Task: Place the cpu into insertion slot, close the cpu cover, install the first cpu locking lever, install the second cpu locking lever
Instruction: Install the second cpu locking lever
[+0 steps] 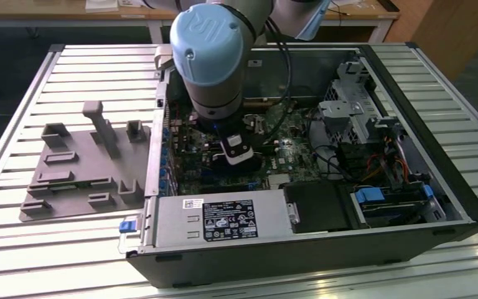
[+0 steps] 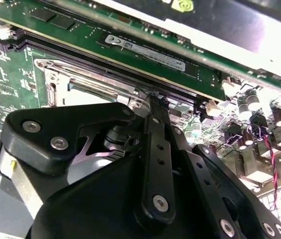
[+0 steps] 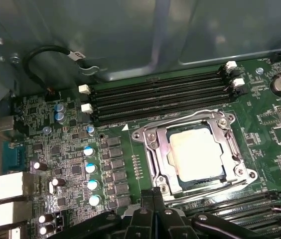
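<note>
While the black gripper (image 3: 153,211) hangs just beside the socket, fingers pressed together on nothing, the pale silvery-beige square cpu (image 3: 196,153) lies seated in the dark insertion slot (image 3: 180,178), framed by the silvery metal cpu cover (image 3: 155,149). Risk: a misaligned lever press could skid onto the green circuit board (image 3: 70,164). Locking levers are hard to distinguish.

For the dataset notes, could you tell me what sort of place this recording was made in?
Probably a lab or workshop test bench: an opened computer case lies on a slatted metal table, a grey fixture plate sits beside it, and wooden desks stand behind.
</note>
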Robot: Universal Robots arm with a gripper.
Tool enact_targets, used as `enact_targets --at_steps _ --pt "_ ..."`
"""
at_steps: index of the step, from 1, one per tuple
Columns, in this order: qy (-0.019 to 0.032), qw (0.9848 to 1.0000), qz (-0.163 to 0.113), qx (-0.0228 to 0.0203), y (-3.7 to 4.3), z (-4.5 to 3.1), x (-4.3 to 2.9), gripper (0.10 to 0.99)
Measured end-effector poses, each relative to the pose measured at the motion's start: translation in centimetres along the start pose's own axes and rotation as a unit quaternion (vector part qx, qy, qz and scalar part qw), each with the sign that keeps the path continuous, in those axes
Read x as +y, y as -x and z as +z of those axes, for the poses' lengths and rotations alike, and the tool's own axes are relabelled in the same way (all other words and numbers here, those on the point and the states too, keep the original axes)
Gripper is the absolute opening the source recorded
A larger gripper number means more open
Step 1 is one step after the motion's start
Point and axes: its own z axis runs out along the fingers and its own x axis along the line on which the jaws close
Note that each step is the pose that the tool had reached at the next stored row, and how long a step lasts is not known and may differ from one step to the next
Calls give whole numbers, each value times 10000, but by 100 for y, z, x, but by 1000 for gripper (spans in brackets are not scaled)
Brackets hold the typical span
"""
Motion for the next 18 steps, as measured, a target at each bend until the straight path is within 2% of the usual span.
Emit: enact_targets --at_steps 12,18 --pt "0 10000 0 0 -14 26 18 102" --pt "3 10000 -2 -6 -13 -8 33 102"
